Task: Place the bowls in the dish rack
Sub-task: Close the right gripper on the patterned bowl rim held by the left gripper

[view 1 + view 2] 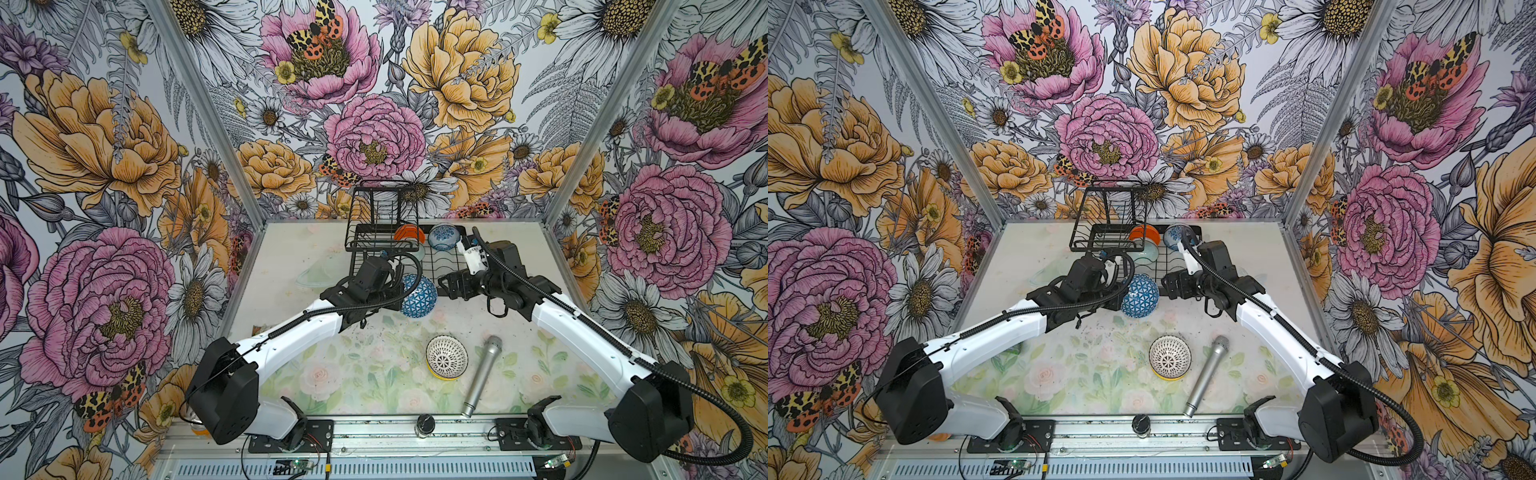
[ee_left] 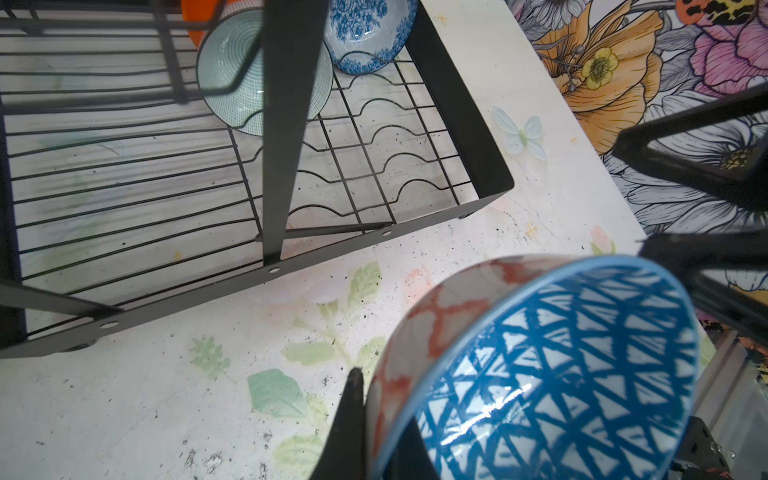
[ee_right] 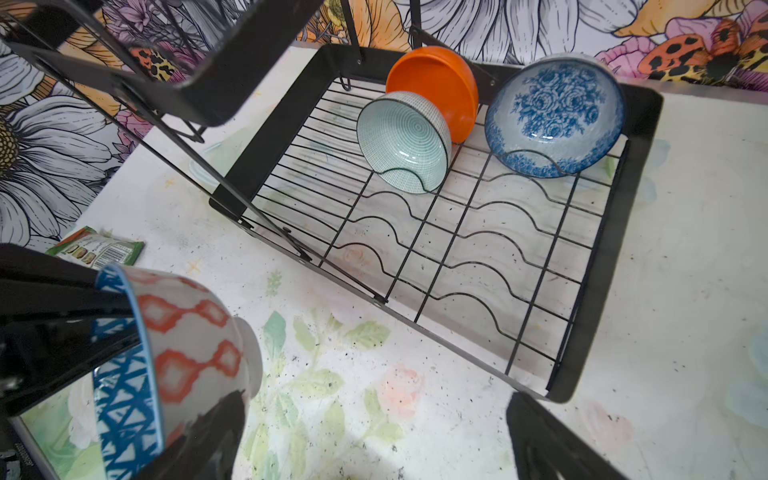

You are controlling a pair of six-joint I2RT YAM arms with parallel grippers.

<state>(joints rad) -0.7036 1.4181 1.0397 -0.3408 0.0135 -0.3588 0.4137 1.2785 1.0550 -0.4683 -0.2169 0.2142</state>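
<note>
blue-triangle bowl point(image 1: 419, 296) hangs tilted just in front of the dish rack point(image 3: 642, 187), left gripper point(image 2: 380, 432) clenched on its rim. orange bowl point(image 3: 436, 79), teal bowl point(image 3: 405, 141) and floral bowl point(image 3: 555, 112) stand inside the rack. right gripper point(image 1: 446, 286) beside it, jaws spread wide, empty.

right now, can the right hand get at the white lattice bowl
Probably yes: the right hand is open, nothing covers the white lattice bowl, though the microphone lies close beside it.
</note>
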